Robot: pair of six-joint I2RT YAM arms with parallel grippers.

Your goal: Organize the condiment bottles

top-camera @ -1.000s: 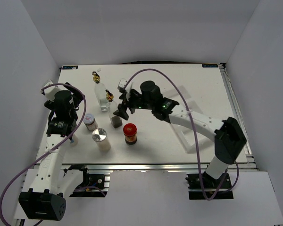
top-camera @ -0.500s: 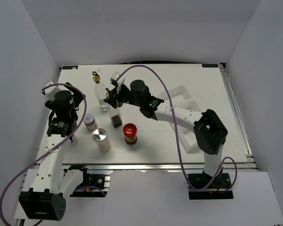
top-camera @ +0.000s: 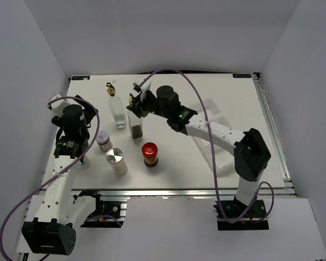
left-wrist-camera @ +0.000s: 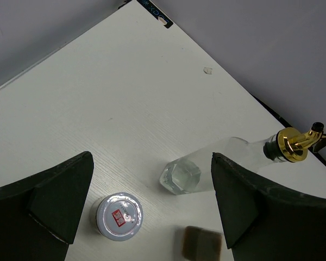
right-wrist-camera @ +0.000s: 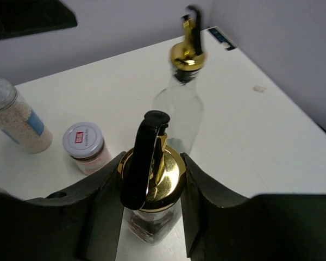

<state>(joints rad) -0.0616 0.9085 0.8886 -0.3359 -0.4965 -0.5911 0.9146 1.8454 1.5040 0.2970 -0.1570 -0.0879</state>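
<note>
My right gripper (right-wrist-camera: 152, 179) is shut on the gold pourer cap of a glass cruet (right-wrist-camera: 152, 224) with dark liquid, lifted just off the table (top-camera: 136, 128). The second cruet (top-camera: 117, 112), clear with a gold pourer, stands just behind and left of it (right-wrist-camera: 179, 109). A white-lidded jar (top-camera: 103, 140), a silver-lidded shaker (top-camera: 115, 158) and a red-lidded brown jar (top-camera: 150, 154) stand nearer the front. My left gripper (left-wrist-camera: 152, 217) hangs open and holds nothing, above the white-lidded jar (left-wrist-camera: 118, 216) and the clear cruet (left-wrist-camera: 206, 168).
A white divided tray (top-camera: 224, 166) lies to the right, partly under my right arm. The shaker (right-wrist-camera: 13, 122) is at the far left of the right wrist view. White walls enclose the table on three sides.
My right gripper swung left over the dark cruet and shut on its gold cap. The cruet's base has shifted a little toward the back. The left arm has not moved.
</note>
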